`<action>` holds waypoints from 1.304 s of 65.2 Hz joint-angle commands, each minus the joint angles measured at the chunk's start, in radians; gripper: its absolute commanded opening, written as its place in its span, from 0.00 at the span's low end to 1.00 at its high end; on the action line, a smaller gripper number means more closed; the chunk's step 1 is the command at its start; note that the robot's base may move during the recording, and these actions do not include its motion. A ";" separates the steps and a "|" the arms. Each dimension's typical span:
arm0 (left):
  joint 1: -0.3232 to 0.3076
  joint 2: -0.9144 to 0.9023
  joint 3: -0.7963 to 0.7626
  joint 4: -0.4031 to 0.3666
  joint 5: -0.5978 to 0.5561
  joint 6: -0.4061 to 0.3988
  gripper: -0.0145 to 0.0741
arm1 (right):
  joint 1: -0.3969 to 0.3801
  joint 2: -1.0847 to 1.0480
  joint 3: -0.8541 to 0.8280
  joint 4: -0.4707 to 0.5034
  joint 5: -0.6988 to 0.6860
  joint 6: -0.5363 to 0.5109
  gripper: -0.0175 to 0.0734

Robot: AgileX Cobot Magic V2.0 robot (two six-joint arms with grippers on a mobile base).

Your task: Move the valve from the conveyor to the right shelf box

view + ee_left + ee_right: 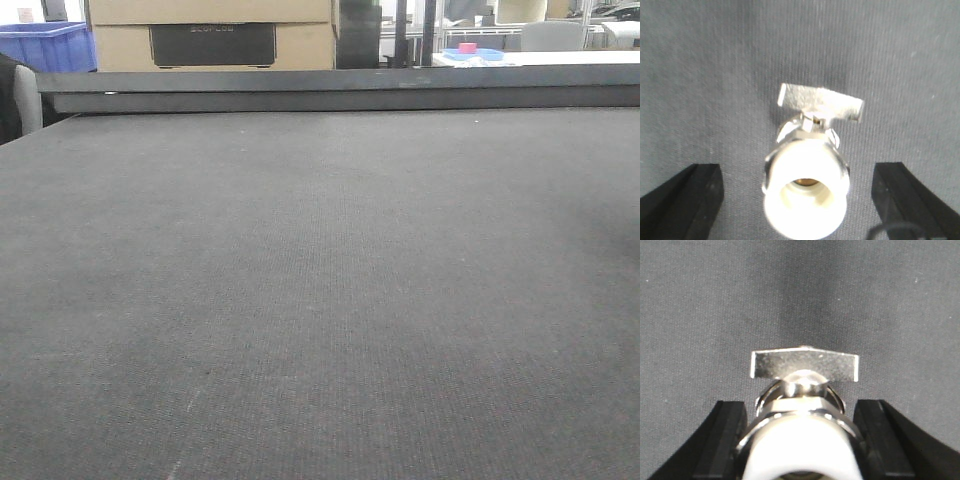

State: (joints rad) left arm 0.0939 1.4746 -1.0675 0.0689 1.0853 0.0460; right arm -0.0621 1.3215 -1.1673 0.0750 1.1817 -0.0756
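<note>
Dark grey conveyor belt (320, 300) fills every view and the task has barely begun: the left gripper (797, 170) gapes wide around a white-capped valve (807, 160) lying on it, the right gripper (801, 405) closely flanks a second valve (802, 412), contact unclear, and no shelf box is in sight.

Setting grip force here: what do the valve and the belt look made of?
The valve: handle and body look like bright plated metal, shiny with glints; the white end looks like matte plastic, possibly tape. The belt: dark grey felt-like fabric, matte, fine weave visible.
</note>
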 commanded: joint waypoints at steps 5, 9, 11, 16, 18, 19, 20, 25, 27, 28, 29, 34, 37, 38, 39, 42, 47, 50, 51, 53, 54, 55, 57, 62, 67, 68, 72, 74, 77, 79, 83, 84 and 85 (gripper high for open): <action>0.004 -0.005 0.036 0.005 -0.060 0.003 0.72 | -0.004 -0.015 -0.009 -0.009 -0.029 -0.001 0.01; 0.004 -0.005 0.049 0.005 -0.081 0.003 0.72 | -0.004 -0.015 -0.009 -0.009 -0.033 -0.001 0.01; 0.004 -0.005 0.055 0.005 -0.089 0.003 0.72 | -0.004 -0.015 -0.009 -0.009 -0.035 -0.001 0.01; 0.004 -0.005 0.068 0.005 -0.111 0.003 0.69 | -0.004 -0.015 -0.009 -0.009 -0.039 -0.001 0.01; 0.004 -0.005 0.070 0.005 -0.113 0.003 0.67 | -0.004 -0.015 -0.009 -0.009 -0.039 -0.001 0.01; 0.004 -0.005 0.073 0.005 -0.114 0.003 0.67 | -0.004 -0.015 -0.009 -0.009 -0.039 -0.001 0.01; 0.004 -0.005 0.075 0.005 -0.114 0.003 0.66 | -0.004 -0.015 -0.009 -0.009 -0.039 -0.001 0.01; 0.004 -0.005 0.075 0.005 -0.119 0.003 0.59 | -0.004 -0.015 -0.009 -0.009 -0.039 -0.001 0.01; 0.004 -0.005 0.075 0.005 -0.124 0.003 0.56 | -0.004 -0.015 -0.009 -0.009 -0.039 -0.001 0.01; 0.004 -0.005 0.075 0.005 -0.127 0.003 0.54 | -0.004 -0.015 -0.009 -0.009 -0.039 -0.001 0.01; 0.004 -0.005 0.075 0.005 -0.129 0.003 0.52 | -0.004 -0.015 -0.009 -0.009 -0.039 -0.001 0.01; 0.004 -0.005 0.075 0.005 -0.140 0.003 0.45 | -0.004 -0.015 -0.009 -0.009 -0.039 -0.001 0.01; 0.004 -0.005 0.075 0.005 -0.140 0.003 0.39 | -0.004 -0.015 -0.009 -0.009 -0.039 -0.001 0.01; 0.004 -0.005 0.075 0.005 -0.138 0.003 0.38 | -0.004 -0.015 -0.009 -0.009 -0.039 -0.001 0.01; 0.004 -0.005 0.075 0.005 -0.136 0.003 0.36 | -0.004 -0.015 -0.009 -0.009 -0.039 -0.001 0.01; 0.004 -0.005 0.075 0.005 -0.134 0.003 0.29 | -0.004 -0.015 -0.009 -0.009 -0.039 -0.001 0.01; 0.004 -0.005 0.075 0.005 -0.134 0.003 0.11 | -0.004 -0.015 -0.009 -0.009 -0.047 -0.001 0.01; 0.004 -0.005 0.075 0.005 -0.132 0.003 0.04 | -0.004 -0.015 -0.009 -0.009 -0.056 -0.001 0.01; 0.004 -0.005 0.075 0.005 -0.132 0.003 0.04 | -0.004 -0.015 -0.009 -0.009 -0.058 -0.001 0.01; 0.004 -0.005 0.075 0.005 -0.132 0.003 0.04 | -0.004 -0.017 -0.009 -0.009 -0.060 -0.001 0.01; 0.004 -0.005 0.075 0.005 -0.132 0.003 0.04 | -0.004 -0.018 -0.009 -0.009 -0.060 -0.001 0.01; 0.004 -0.005 0.075 0.005 -0.130 0.003 0.04 | -0.004 -0.020 -0.009 -0.009 -0.060 -0.001 0.01; 0.004 -0.008 0.073 0.005 -0.125 0.003 0.04 | -0.004 -0.021 -0.009 -0.009 -0.060 -0.001 0.01; 0.004 -0.028 0.064 0.001 -0.115 0.003 0.04 | -0.004 -0.033 -0.009 -0.005 -0.060 -0.001 0.01; 0.004 -0.069 0.047 -0.007 -0.126 0.005 0.04 | -0.004 -0.047 -0.009 -0.001 -0.060 -0.001 0.01; 0.004 -0.073 0.047 -0.009 -0.129 0.005 0.04 | -0.004 -0.049 -0.009 -0.001 -0.064 -0.001 0.01; 0.001 -0.125 0.045 -0.020 -0.161 0.007 0.04 | -0.004 -0.062 -0.009 -0.001 -0.079 -0.001 0.01; 0.001 -0.151 0.045 -0.036 -0.176 0.007 0.04 | -0.004 -0.069 -0.009 -0.001 -0.090 -0.001 0.01; 0.001 -0.193 0.045 -0.079 -0.206 0.036 0.04 | -0.004 -0.081 -0.007 0.002 -0.101 -0.001 0.01; 0.001 -0.229 0.049 -0.116 -0.225 0.063 0.04 | -0.004 -0.092 -0.006 0.003 -0.120 -0.001 0.01; 0.001 -0.287 0.062 -0.211 -0.278 0.124 0.04 | -0.004 -0.118 0.011 0.005 -0.163 -0.001 0.01; 0.001 -0.302 0.067 -0.234 -0.291 0.137 0.04 | -0.004 -0.126 0.022 0.005 -0.177 -0.001 0.01; 0.001 -0.323 0.072 -0.258 -0.304 0.148 0.04 | -0.004 -0.138 0.030 0.008 -0.199 -0.001 0.01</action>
State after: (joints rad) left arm 0.0939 1.2446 -1.0051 -0.0546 0.8678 0.1234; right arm -0.0621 1.2374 -1.1575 0.0768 1.0855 -0.0736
